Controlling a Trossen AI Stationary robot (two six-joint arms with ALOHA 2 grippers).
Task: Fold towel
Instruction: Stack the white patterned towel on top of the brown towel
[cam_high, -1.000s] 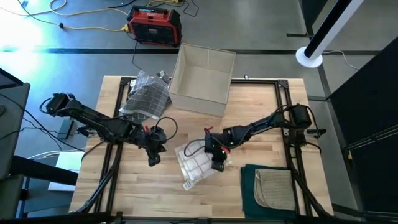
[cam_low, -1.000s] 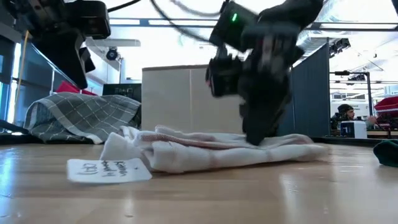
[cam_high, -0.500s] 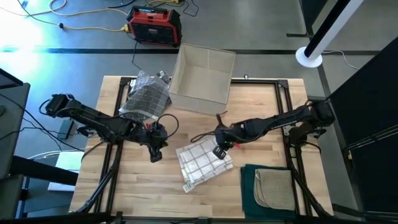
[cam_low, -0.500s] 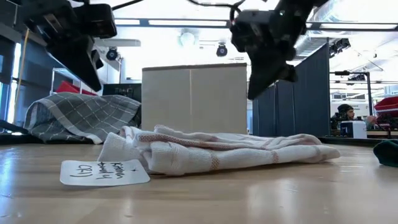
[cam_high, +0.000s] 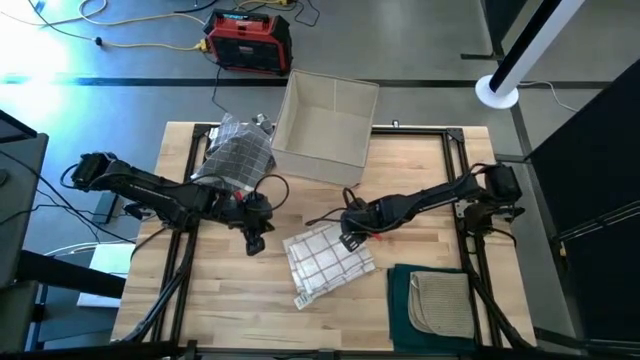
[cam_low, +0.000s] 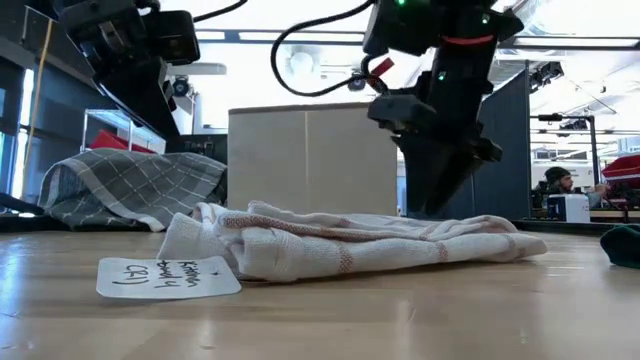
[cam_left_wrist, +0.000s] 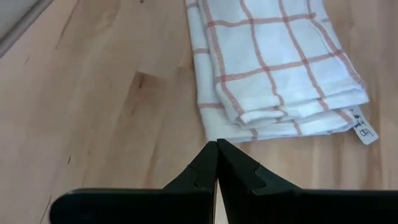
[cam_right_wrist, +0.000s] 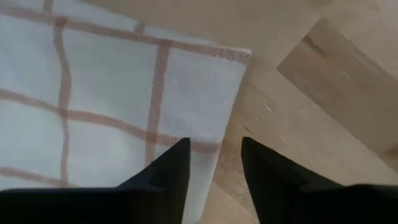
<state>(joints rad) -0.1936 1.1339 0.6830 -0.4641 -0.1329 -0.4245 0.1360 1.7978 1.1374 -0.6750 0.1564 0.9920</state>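
The white towel with red checks (cam_high: 325, 262) lies folded in several layers on the wooden table, its paper tag (cam_low: 168, 277) at the near end. My right gripper (cam_right_wrist: 214, 163) is open and low over the towel's far right corner (cam_right_wrist: 214, 65), one finger above the cloth and one above bare wood. In the low view the towel (cam_low: 350, 240) hides its fingertips. My left gripper (cam_left_wrist: 216, 155) is shut, holds nothing and hovers above the wood just left of the towel (cam_left_wrist: 273, 68). My right gripper comes from above, pointing down, astride the towel's far right edge (cam_right_wrist: 224, 124). Whether its fingertips touch the cloth I cannot tell. The towel lies flat on the table.
A grey checked cloth (cam_high: 235, 155) lies heaped at the far left beside an open cardboard box (cam_high: 325, 125). A folded green cloth with a tan one on top (cam_high: 435, 300) sits at the near right corner. Bare wood lies between the arms and along the near edge.
My right gripper, down on the towel a second ago, rose clear toward the far edge, then came down again at the towel's far right corner. The towel now shows flat and folded where the gripper had covered it. My left gripper has drifted slightly toward the towel.
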